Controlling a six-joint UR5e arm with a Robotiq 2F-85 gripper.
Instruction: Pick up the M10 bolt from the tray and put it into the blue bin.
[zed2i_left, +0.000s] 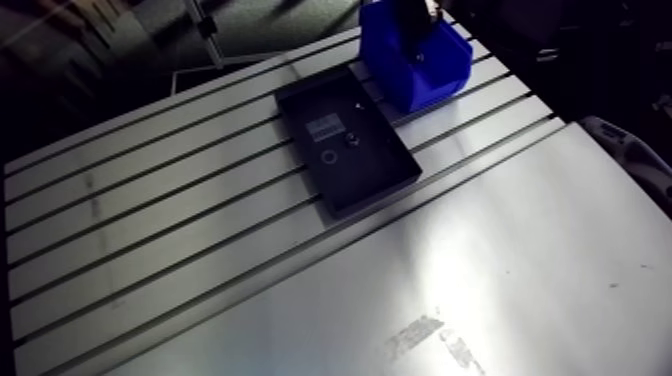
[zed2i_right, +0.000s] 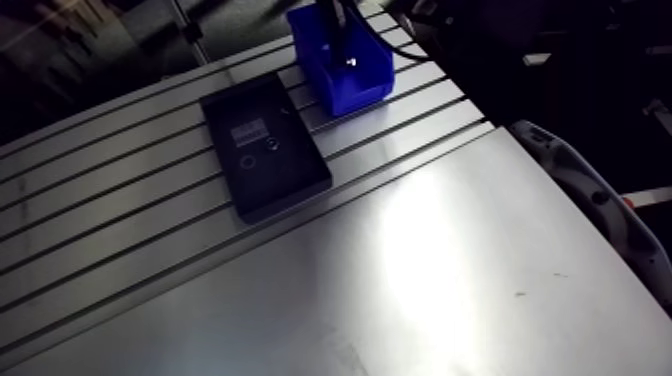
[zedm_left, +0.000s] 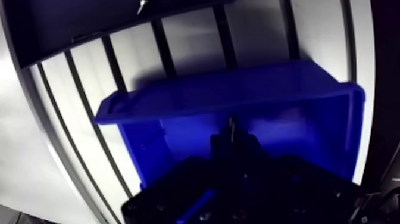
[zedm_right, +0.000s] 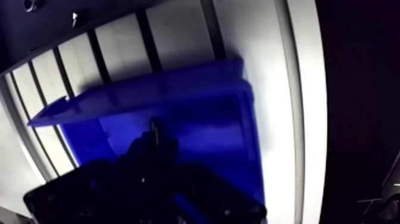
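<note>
My gripper (zedm_left: 232, 140) hangs inside the blue bin (zedm_left: 226, 92), its dark fingers pressed together around a thin metal bolt (zedm_left: 231, 126) whose tip pokes out ahead of them. In the arm view the gripper (zed2i_left: 411, 22) comes down into the bin (zed2i_left: 440, 85) at the table's far end. The black tray (zed2i_left: 378, 178) lies on the slotted table just beside the bin. A ring (zed2i_left: 329, 156), a small dark nut (zed2i_left: 352, 139) and a label (zed2i_left: 325, 127) show in the tray.
A smooth bright metal plate (zed2i_left: 450, 280) covers the near half of the table. The slotted aluminium surface (zed2i_left: 150, 220) stretches left of the tray. A white rounded housing (zed2i_right: 580, 180) sits off the table's right edge.
</note>
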